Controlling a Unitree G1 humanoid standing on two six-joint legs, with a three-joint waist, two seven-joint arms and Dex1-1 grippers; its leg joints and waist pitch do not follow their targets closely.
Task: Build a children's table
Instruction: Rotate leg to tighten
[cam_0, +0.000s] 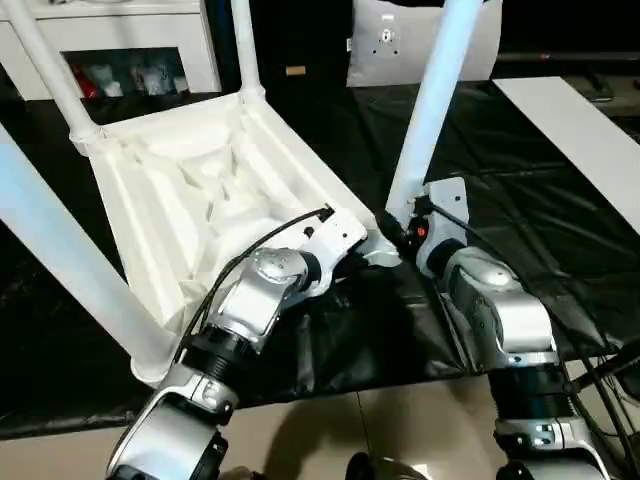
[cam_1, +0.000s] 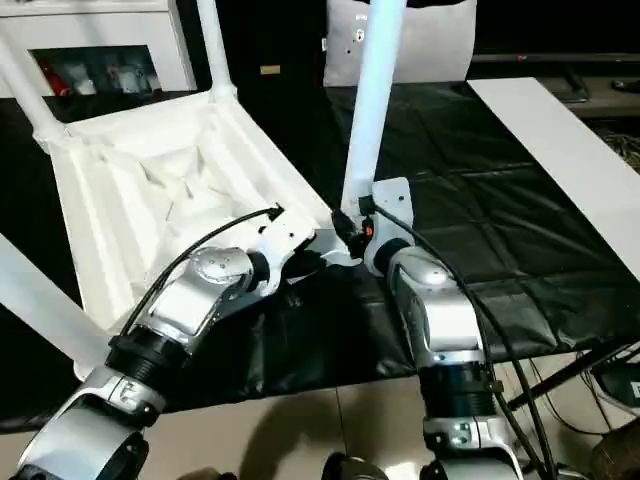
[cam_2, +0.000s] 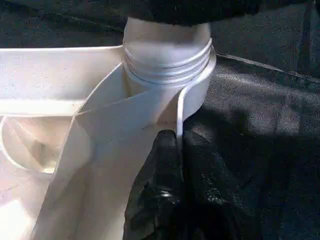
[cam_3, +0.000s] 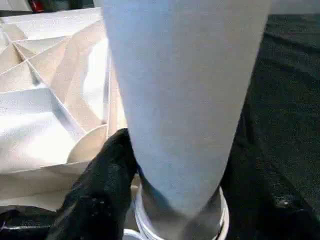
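1. The right claw (cam_3: 165, 200) is closed around the base of the fourth leg (cam_1: 372, 95), one black finger (cam_3: 100, 190) pressed against the tube just above its threaded end. Keep that grip low and firm, since the long tube rising above it will lever against the fingers if it tips.

2. The left claw (cam_2: 165, 165) has a black finger against the rim wall of the table top (cam_0: 200, 190), right beside the corner socket (cam_2: 192, 95); I judge it pinched on that wall. It should brace the top so the socket does not slide or rotate.

3. In the left wrist view the leg's threads (cam_2: 167, 62) are exposed above the socket, so the leg looks only partly seated. The step in hand is probably twisting it home: keep the leg in line with the socket, turn without forcing, and back off if the threads bind.

4. The table lies upside down on the black-covered surface (cam_1: 500, 200), ribbed underside up, with three other legs already standing in their corners: (cam_0: 245, 45), (cam_0: 45, 70), (cam_0: 70, 270).

5. A flat white board (cam_1: 560, 150) lies well apart on the right.
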